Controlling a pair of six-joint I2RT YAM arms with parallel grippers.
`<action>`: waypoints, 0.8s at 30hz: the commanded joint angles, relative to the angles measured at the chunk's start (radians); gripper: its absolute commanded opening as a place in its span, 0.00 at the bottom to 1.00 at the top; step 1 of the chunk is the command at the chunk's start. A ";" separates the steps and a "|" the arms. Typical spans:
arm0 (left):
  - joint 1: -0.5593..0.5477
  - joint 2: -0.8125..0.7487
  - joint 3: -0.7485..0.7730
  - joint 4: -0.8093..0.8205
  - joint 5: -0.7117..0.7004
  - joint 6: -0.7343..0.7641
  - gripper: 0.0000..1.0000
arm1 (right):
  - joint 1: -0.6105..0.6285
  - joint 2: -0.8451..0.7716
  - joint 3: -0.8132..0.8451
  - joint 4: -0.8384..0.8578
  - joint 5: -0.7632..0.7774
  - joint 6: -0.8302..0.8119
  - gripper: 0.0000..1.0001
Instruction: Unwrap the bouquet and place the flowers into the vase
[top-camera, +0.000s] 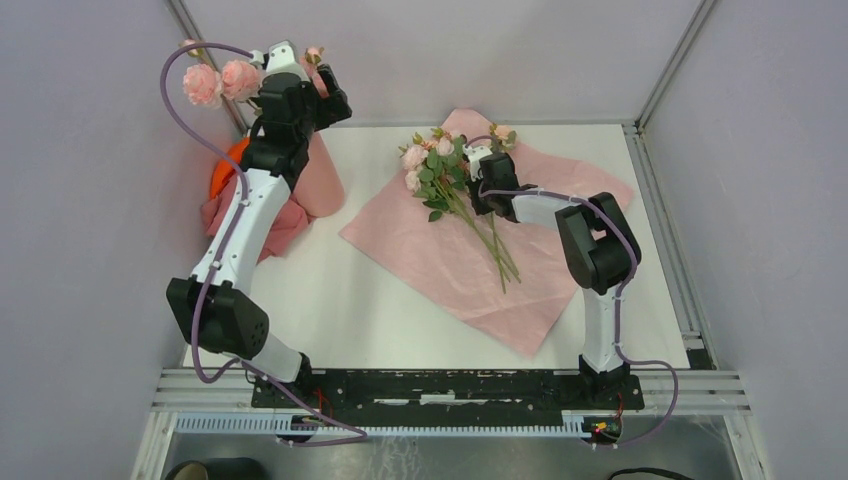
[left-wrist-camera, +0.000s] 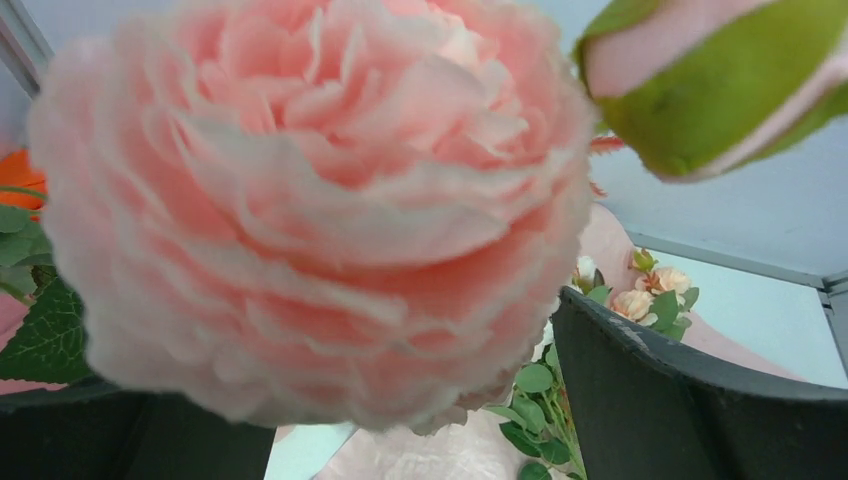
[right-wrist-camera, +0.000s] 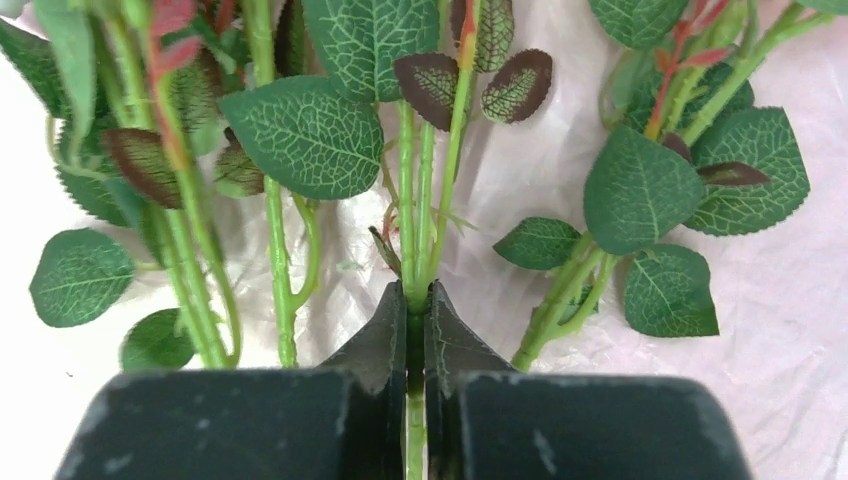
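Your right gripper (right-wrist-camera: 414, 300) pinches one thin stem (right-wrist-camera: 414, 245) between its tips. It looks light, springy and slippery, so grip below the leaves (right-wrist-camera: 310, 135). Your left gripper (left-wrist-camera: 410, 425) gapes, a rose (left-wrist-camera: 310, 200) just ahead of its fingers.

Top external: high over the near edge, looking down and away across the whole table (top-camera: 360, 300). Left wrist: at far left, very close to a rose (left-wrist-camera: 310, 200), facing right. Right wrist: close above the lying flowers (right-wrist-camera: 310, 135), which all three views share.
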 joint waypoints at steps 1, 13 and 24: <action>0.003 -0.052 0.018 0.016 0.063 -0.057 0.97 | -0.004 -0.021 0.019 0.013 0.009 0.003 0.00; -0.007 -0.089 -0.019 0.159 0.439 -0.191 0.91 | -0.004 -0.241 0.003 0.032 -0.073 0.015 0.00; -0.067 -0.010 -0.112 0.379 0.628 -0.328 0.90 | -0.001 -0.493 -0.051 0.084 -0.155 0.055 0.00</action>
